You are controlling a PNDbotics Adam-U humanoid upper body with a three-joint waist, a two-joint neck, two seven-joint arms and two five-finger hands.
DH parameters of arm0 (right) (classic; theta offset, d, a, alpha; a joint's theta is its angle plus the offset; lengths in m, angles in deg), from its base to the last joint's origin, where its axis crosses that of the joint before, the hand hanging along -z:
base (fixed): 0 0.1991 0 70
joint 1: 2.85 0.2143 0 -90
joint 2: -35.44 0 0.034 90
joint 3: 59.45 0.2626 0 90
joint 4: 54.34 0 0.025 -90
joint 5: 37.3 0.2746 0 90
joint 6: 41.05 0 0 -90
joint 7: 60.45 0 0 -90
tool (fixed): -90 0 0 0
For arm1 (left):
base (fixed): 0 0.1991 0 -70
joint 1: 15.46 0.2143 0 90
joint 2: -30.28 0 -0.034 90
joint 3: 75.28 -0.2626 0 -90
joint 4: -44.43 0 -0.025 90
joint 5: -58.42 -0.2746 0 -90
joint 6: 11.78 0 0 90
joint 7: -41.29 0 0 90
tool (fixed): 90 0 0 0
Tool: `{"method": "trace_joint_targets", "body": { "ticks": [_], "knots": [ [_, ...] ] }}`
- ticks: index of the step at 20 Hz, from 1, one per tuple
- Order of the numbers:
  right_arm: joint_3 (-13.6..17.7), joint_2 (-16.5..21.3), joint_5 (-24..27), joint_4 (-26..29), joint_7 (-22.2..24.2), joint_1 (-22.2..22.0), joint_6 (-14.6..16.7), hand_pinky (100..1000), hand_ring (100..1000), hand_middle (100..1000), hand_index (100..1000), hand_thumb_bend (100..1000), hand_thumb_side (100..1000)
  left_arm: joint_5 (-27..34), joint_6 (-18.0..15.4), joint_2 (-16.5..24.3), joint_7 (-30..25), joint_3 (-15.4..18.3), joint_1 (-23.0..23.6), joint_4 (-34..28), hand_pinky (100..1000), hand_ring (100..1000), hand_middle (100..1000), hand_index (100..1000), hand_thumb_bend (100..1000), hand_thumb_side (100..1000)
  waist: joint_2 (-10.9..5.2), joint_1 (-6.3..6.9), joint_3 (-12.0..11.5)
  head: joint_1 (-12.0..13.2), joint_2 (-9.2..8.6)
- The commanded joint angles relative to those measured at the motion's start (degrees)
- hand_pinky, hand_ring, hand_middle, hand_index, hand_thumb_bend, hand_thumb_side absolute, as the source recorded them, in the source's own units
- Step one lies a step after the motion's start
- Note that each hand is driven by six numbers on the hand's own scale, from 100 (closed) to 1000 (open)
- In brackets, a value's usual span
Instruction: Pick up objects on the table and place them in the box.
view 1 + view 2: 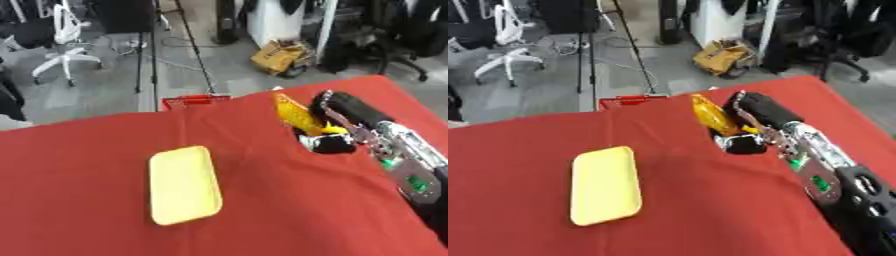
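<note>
Yellow tray (183,185) lies flat on red surface (289,215), well left of right hand (756,114). Orange-yellow object (710,116) clamped in hand's curled fingers. Red box (194,101) beyond far edge, unfilled as seen. Placement judged pending.

Plain red cloth (262,210) over the whole counter, no pattern. Pale yellow tray (183,185), one flat shade. Orange-yellow packet (296,115) with some faint print, too blurry to read. Black and silver right hand (350,112) with green spots, black forearm. Red box rim (196,100) at the far edge. Grey floor (114,80) beyond.
</note>
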State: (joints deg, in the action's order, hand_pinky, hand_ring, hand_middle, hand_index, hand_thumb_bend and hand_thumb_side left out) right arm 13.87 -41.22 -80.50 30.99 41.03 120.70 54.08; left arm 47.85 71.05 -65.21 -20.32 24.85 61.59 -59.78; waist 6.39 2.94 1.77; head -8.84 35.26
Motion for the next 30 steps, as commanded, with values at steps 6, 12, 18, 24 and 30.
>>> {"method": "trace_joint_targets", "body": {
  "ticks": [6, 12, 18, 24, 30],
  "knots": [
    [-1.65, -5.07, -2.46, -8.2, -0.45, 7.26, 2.35, 376, 418, 352, 441, 235, 348, 0.59, -0.07, 0.43, -0.77, -0.62, -0.45, -0.46, 693, 779, 848, 853, 841, 992, -1.47, 0.67, -0.94, -0.61, 0.8],
    [-0.83, -9.74, -4.89, -18.15, -2.49, 11.97, 1.27, 384, 420, 354, 444, 239, 347, 1.21, -0.2, -0.14, -1.41, -1.4, -0.61, -0.27, 692, 779, 847, 853, 840, 991, -1.81, 1.09, -2.26, -1.21, 0.69],
    [0.45, -14.13, -9.98, -27.37, -2.7, 14.84, 0.19, 400, 435, 369, 456, 224, 347, 1.5, -0.29, -0.61, -2.09, -2.06, -1.12, -0.27, 693, 780, 848, 853, 838, 991, -2.02, 1.37, -3.77, -1.89, 0.13],
    [1.08, -17.67, -13.45, -32.42, -2.44, 15.31, 1.44, 409, 443, 375, 461, 218, 347, 1.31, -0.42, -1.25, -2.47, -2.38, -1.92, -0.89, 695, 781, 848, 853, 837, 990, -1.89, 1.45, -4.95, -2.24, -0.44],
    [-0.29, -19.74, -14.58, -32.17, -1.94, 14.57, 3.68, 417, 450, 380, 465, 215, 350, 1.09, -0.47, -1.5, -2.57, -2.46, -2.16, -1.36, 695, 781, 848, 853, 837, 990, -1.81, 1.26, -5.26, -2.27, -0.47]
  ]
}}
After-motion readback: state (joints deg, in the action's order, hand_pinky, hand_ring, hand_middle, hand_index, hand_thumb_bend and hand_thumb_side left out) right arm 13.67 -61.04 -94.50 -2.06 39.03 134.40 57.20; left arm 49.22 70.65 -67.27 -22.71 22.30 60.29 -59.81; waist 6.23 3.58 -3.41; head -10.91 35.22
